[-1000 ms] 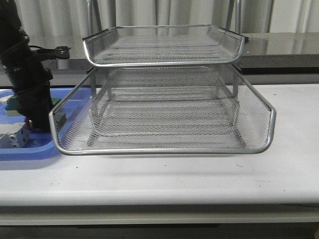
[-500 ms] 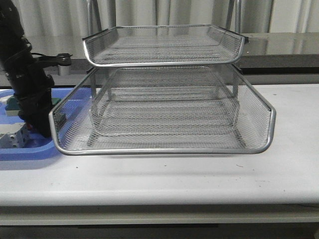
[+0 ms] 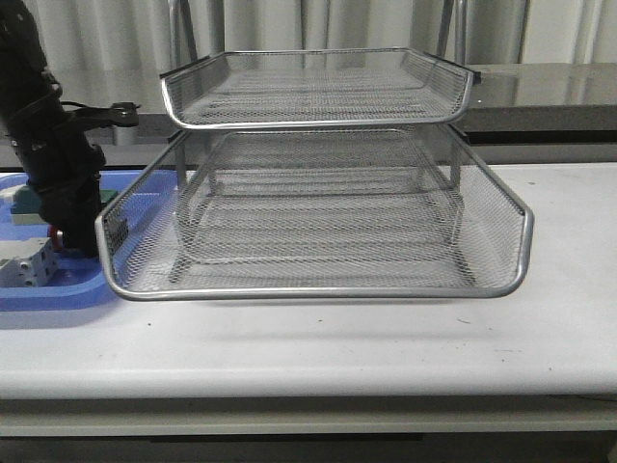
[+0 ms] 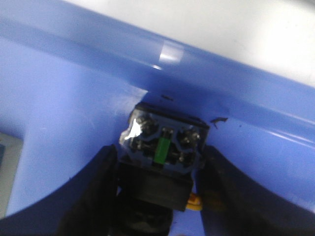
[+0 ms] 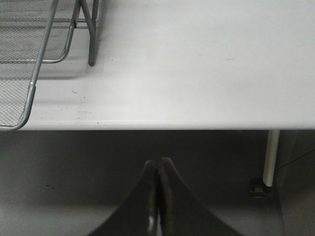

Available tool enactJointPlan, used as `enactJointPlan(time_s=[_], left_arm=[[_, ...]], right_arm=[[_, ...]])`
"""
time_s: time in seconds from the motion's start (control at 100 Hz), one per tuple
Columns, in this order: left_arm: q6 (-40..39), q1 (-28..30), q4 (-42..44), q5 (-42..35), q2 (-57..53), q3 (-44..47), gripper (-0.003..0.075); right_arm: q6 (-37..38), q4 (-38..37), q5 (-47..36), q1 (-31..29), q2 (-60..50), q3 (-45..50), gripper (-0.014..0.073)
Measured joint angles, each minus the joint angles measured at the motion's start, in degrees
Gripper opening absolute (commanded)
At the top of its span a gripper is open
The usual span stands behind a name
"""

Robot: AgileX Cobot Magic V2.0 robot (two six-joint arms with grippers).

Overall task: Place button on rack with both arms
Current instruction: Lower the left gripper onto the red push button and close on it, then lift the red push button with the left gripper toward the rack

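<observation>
Left wrist view: the button [image 4: 165, 147] sits between the closing left gripper [image 4: 160, 172] fingers, at the blue tray's [image 4: 59, 118] wall. Beside it the rack [image 3: 318, 207] stands on the table [image 3: 386, 347]. Off the table's edge, the right gripper [image 5: 157, 196] is pinched together, holding nothing.

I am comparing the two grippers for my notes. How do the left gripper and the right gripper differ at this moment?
The left gripper is closing on the button, down over the blue tray; the right gripper holds nothing, its fingers pressed together. The left one works above the table, beside the rack; the right one hangs off the table's edge, over the floor. Both have dark fingers.
</observation>
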Motion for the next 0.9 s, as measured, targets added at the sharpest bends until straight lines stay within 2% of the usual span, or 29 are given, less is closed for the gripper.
enactJointPlan(time_s=[0.2, 0.39, 0.61, 0.9], left_arm=[[0.0, 0.0, 0.0, 0.7, -0.5, -0.1, 0.0035], [0.0, 0.0, 0.2, 6.3, -2.2, -3.8, -0.002], [-1.2, 0.0, 0.3, 9.3, -4.7, -10.6, -0.002], [-2.9, 0.0, 2.1, 10.3, -12.9, -11.0, -0.002]], right_arm=[[0.0, 0.0, 0.0, 0.0, 0.0, 0.0, -0.0109], [0.0, 0.0, 0.0, 0.0, 0.0, 0.0, -0.0109], [0.0, 0.0, 0.0, 0.0, 0.0, 0.0, -0.0109], [0.0, 0.0, 0.0, 0.0, 0.0, 0.0, -0.0109]])
